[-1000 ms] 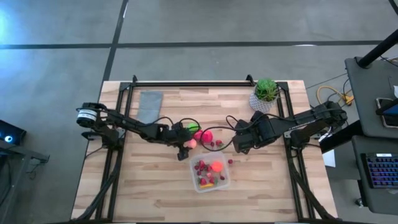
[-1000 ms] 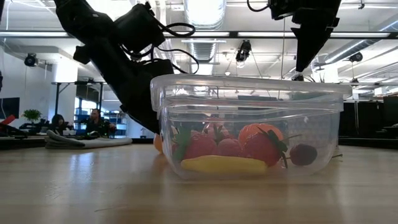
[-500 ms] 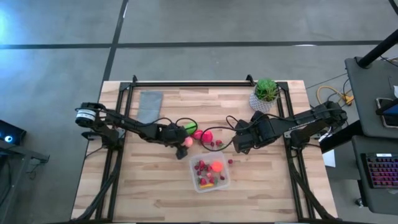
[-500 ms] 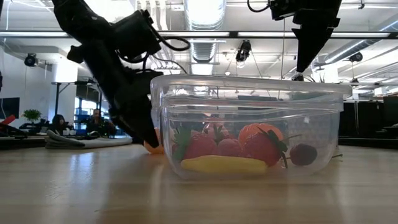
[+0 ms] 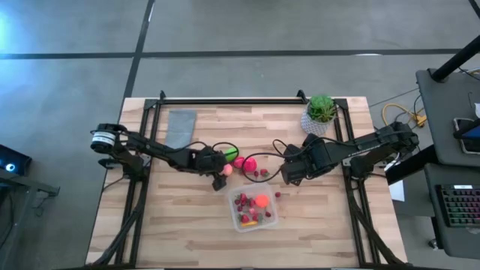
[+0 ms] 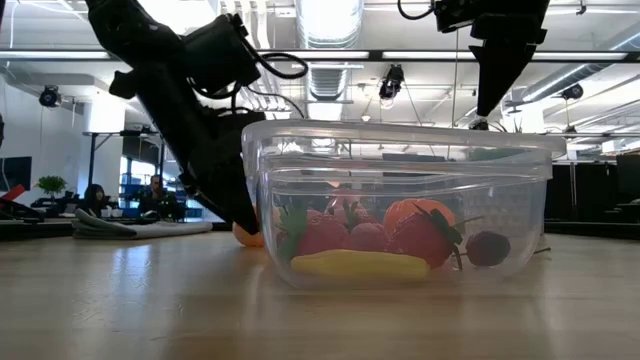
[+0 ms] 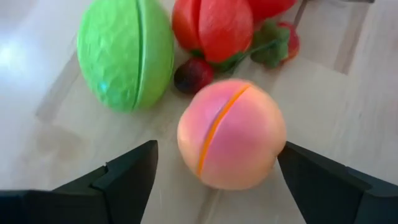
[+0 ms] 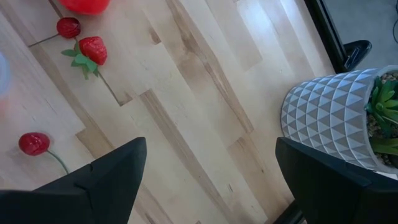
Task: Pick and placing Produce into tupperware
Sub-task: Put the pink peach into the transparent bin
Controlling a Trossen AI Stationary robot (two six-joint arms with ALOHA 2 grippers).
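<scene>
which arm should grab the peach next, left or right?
Left. The left gripper is open with the peach between its fingers, beside the green piece. The right gripper hangs farther off, its camera facing bare wood and the potted plant, not the peach.
</scene>
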